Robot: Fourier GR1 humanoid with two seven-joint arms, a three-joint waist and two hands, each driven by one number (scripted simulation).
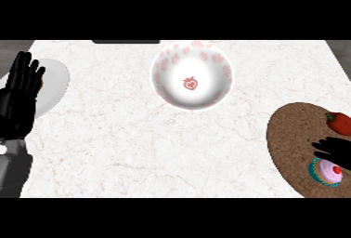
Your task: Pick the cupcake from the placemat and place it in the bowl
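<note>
Bowl (192,76) is the reference: white, pink strawberry prints round the inside wall, one strawberry at the bottom centre. It sits upright on the marble counter (137,139), toward the far edge, nothing inside it.

Placemat (295,139): brown, round, woven-looking, well to the right of the bowl and nearer the robot, cut off by the right edge of the view.

Cupcake (327,172): on the placemat, at its near-right part, well apart from the bowl. Teal wrapper, pink frosting, red cherry on top. Upright as far as I can tell.

Right hand (336,151): comes in from the right edge, over the placemat, just bowl-side of the cupcake. Fingers stretched out roughly straight, pointing left, not wrapped round anything. Fingertips sit right at the cupcake's upper edge; contact or just above, can't tell from this angle.

Red pepper-like item (339,122): on the placemat too, at its right side, between the right hand and the bowl's level, partly cropped.

Left hand (21,93): far left of the bowl, flat and relaxed, fingers up, resting over a pale grey plate (58,81) that lies at the counter's left edge. Holding nothing.
</note>
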